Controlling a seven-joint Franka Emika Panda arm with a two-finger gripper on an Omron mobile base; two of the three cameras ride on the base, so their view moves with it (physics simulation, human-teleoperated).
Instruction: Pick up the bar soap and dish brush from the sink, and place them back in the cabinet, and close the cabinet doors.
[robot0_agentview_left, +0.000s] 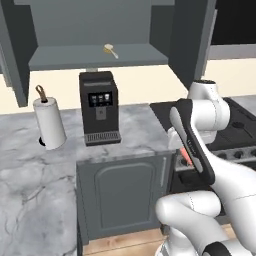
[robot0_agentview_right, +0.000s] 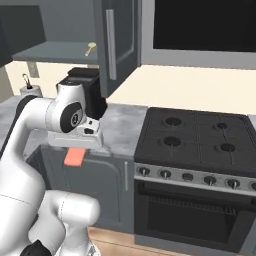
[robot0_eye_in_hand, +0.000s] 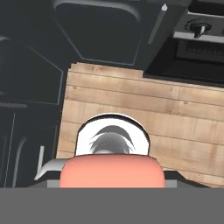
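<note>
The salmon bar soap (robot0_agentview_right: 74, 157) hangs below the hand, in front of the counter edge, with my gripper (robot0_agentview_right: 74, 151) shut on it. In the hand view the bar soap (robot0_eye_in_hand: 112, 171) spans the gripper (robot0_eye_in_hand: 112, 177) above the wooden floor. A sliver of the bar soap (robot0_agentview_left: 184, 155) peeks out beside my forearm. The dish brush (robot0_agentview_left: 111, 50) (robot0_agentview_right: 90, 48) lies on the grey shelf of the open upper cabinet (robot0_agentview_left: 75, 60). Both cabinet doors (robot0_agentview_left: 192, 40) (robot0_agentview_right: 118, 40) stand open. The sink is out of view.
A black coffee machine (robot0_agentview_left: 99, 107) and a paper towel roll (robot0_agentview_left: 49, 123) stand on the marble counter (robot0_agentview_left: 135, 130) under the cabinet. A stove (robot0_agentview_right: 195, 135) with its oven is to the right. Grey base cabinets (robot0_agentview_left: 125, 192) are below; the wooden floor (robot0_eye_in_hand: 131, 109) lies under the hand.
</note>
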